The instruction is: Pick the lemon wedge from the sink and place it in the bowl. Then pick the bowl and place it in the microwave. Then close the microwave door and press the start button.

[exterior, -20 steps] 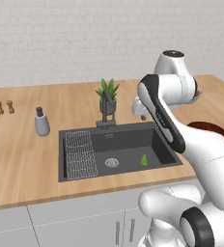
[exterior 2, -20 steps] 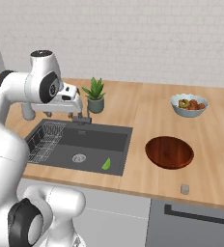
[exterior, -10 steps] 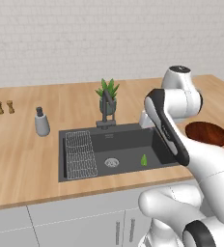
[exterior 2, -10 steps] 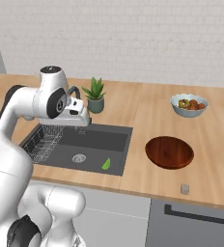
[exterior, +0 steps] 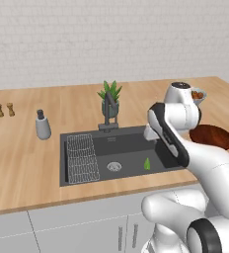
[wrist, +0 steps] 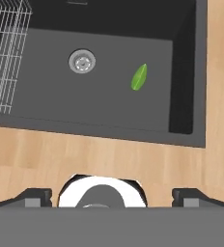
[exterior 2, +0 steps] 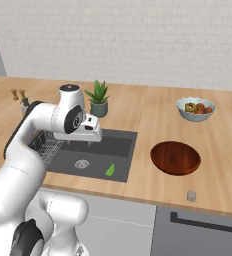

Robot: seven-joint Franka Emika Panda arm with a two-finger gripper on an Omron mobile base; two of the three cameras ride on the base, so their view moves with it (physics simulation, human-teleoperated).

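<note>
Left base view: a wooden counter (exterior: 22, 148) holds the sink (exterior: 131, 143) at centre; the lemon wedge (exterior: 147, 163) lies on its floor, just below the gripper (exterior: 151, 133).

Right base view: the bowl (exterior 2: 175, 157) sits right of centre.

Hand view: the wedge lies upper right; the fingertips (wrist: 34, 196) are spread wide.

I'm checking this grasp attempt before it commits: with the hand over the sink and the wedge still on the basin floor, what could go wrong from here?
1. The lemon wedge is tiny and lies flat on the sink floor, so the open gripper may close over it and slip off.
2. It lies close to the right wall, so one finger may strike that wall on the way down.
3. The drain is near; a nudged wedge might slide toward it.
</note>
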